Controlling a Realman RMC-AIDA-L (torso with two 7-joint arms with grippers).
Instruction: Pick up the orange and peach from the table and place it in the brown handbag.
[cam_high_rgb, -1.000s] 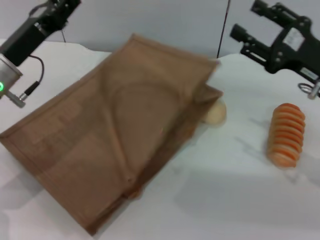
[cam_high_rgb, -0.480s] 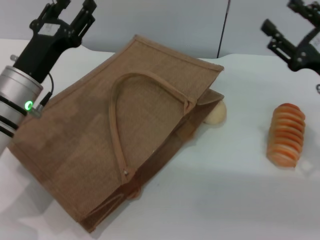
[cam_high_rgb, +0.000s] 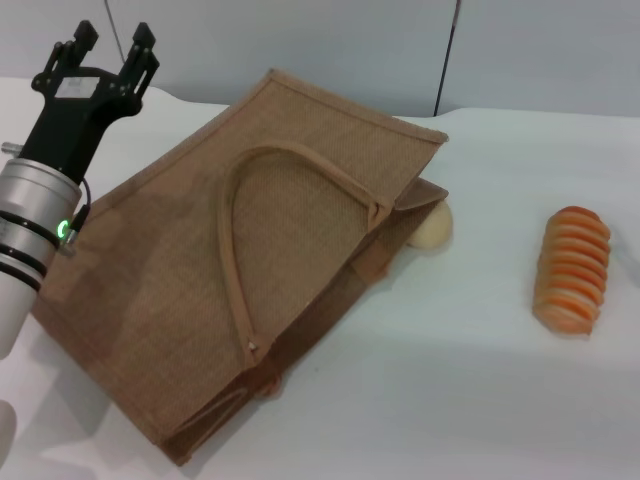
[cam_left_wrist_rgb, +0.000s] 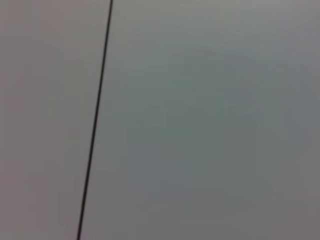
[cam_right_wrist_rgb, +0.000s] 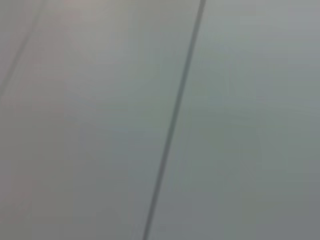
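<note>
The brown handbag (cam_high_rgb: 250, 270) lies flat on the white table (cam_high_rgb: 450, 400), filling the head view from about seven o'clock up to twelve, one loop handle (cam_high_rgb: 240, 250) curved across its upper face. Its mouth faces three o'clock, and there a small beige ball (cam_high_rgb: 432, 228) sits touching the bag's edge, half tucked under it. Well apart at three o'clock, the ridged orange-tan sliced loaf (cam_high_rgb: 572, 270) rests alone.

Neither the orange nor the peach shows anywhere on the table; they may already be inside the bag, though the flat weave gives no clear bulge to confirm it.

Farther back at ten o'clock, the left gripper (cam_high_rgb: 97, 62) hangs above the bag's far-left edge, its two fingers spread apart and empty. The right gripper is out of view, so its state cannot be told. Both wrist views show only a blank grey wall with a dark line.

The risks from here, as I judge them: the bag lies collapsed, so fruit inside could roll out of the mouth if the bag is nudged, and the left arm, close over the fabric, could snag the handle.
</note>
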